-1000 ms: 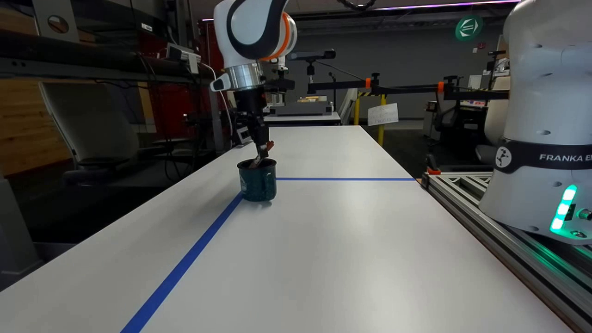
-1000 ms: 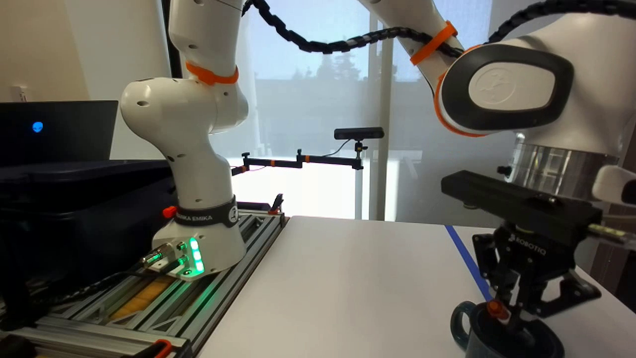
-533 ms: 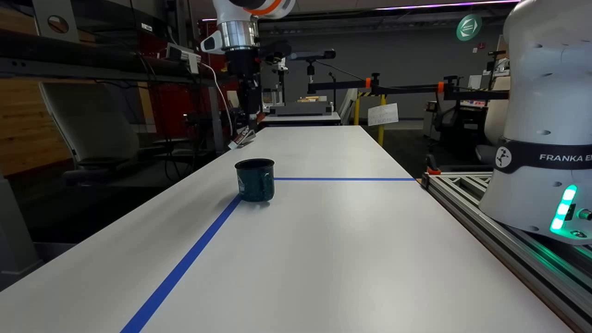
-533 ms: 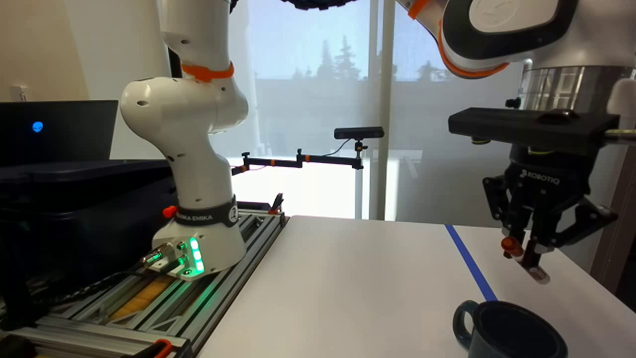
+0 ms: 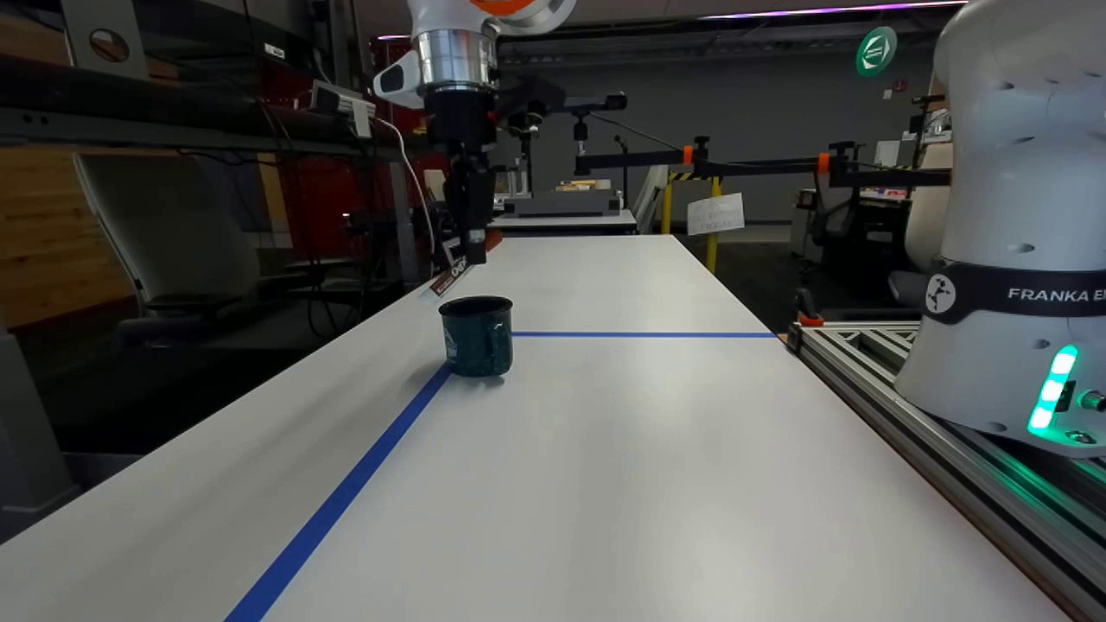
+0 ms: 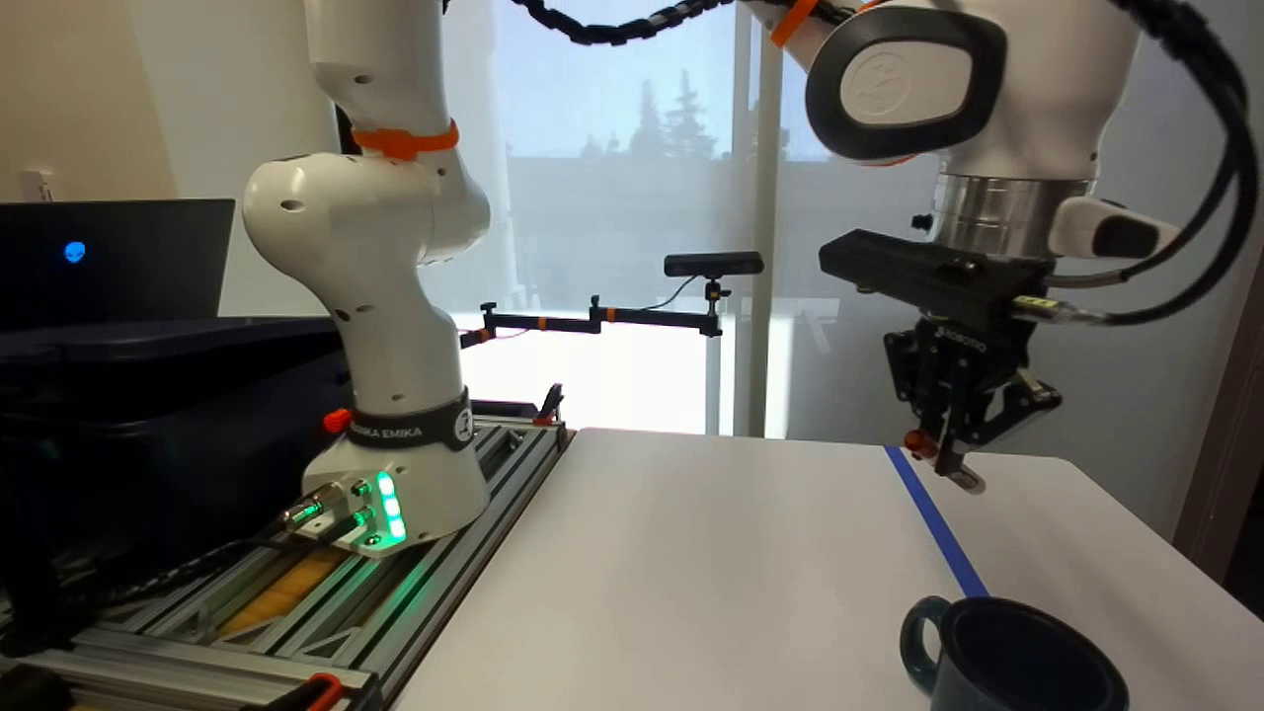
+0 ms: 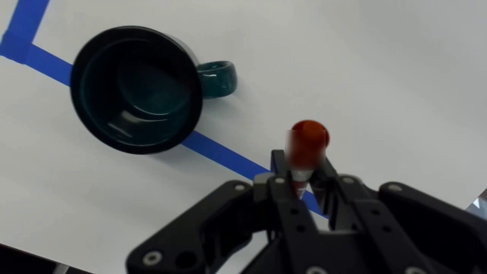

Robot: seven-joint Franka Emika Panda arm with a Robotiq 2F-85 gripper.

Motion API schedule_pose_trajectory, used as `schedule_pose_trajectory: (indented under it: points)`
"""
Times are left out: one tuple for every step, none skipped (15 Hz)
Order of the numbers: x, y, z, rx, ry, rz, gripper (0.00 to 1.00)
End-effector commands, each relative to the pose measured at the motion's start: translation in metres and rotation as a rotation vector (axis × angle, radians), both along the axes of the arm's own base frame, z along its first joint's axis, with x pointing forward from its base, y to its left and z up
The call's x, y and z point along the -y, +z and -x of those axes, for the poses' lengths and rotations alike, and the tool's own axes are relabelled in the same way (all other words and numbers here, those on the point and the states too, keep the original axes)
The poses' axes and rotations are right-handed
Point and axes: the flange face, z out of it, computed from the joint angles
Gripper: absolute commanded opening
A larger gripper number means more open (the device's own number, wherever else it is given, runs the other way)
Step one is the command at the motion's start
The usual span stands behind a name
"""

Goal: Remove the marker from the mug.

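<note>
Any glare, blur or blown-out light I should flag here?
In the wrist view, the reddish-brown stick-like marker is partly smeared in a square-edged patch, and the dark teal glossy mug has pale glints inside; in an exterior view, the tall bright window washes out low down; in an exterior view, the flat white tabletop shows a soft sheen.

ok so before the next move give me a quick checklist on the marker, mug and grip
1. Grip on the marker: ok, it is pinched in the gripper.
2. The marker out of the mug: ok, the wrist view shows no marker inside it.
3. The mug upright: ok, it stands on the table.
4. The marker level: not ok, it slants in both exterior views.
5. The marker set down: not ok, it is held above the table.
6. Grip firm enough: cannot tell, the pictures show no force.
</note>
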Motion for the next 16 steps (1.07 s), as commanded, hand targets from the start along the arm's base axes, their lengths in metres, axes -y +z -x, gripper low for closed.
schedule_pose_trajectory:
  points:
    - [-0.03, -0.01, 0.036, 0.058, 0.016, -0.017, 0.05]
    - [-0.036, -0.014, 0.043, 0.078, 0.022, -0.016, 0.05]
    - [-0.042, -0.022, 0.051, 0.099, 0.027, -0.014, 0.05]
    - [-0.046, -0.027, 0.059, 0.121, 0.029, -0.013, 0.05]
    - [-0.05, -0.033, 0.067, 0.139, 0.03, -0.015, 0.05]
    - [-0.053, -0.039, 0.076, 0.157, 0.034, -0.019, 0.05]
    - [-0.055, -0.045, 0.084, 0.175, 0.038, -0.021, 0.05]
    - [-0.056, -0.05, 0.092, 0.186, 0.045, -0.023, 0.05]
    - [-0.056, -0.056, 0.1, 0.197, 0.048, -0.026, 0.05]
    - [-0.056, -0.061, 0.106, 0.206, 0.051, -0.028, 0.05]
    - [-0.054, -0.067, 0.114, 0.214, 0.057, -0.029, 0.05]
    - [-0.052, -0.072, 0.12, 0.214, 0.06, -0.035, 0.05]
    - [-0.05, -0.077, 0.126, 0.216, 0.065, -0.04, 0.05]
    - [-0.047, -0.082, 0.131, 0.215, 0.065, -0.046, 0.05]
    - [-0.044, -0.087, 0.136, 0.212, 0.071, -0.056, 0.05]
    - [-0.04, -0.094, 0.126, 0.21, 0.074, -0.067, 0.05]
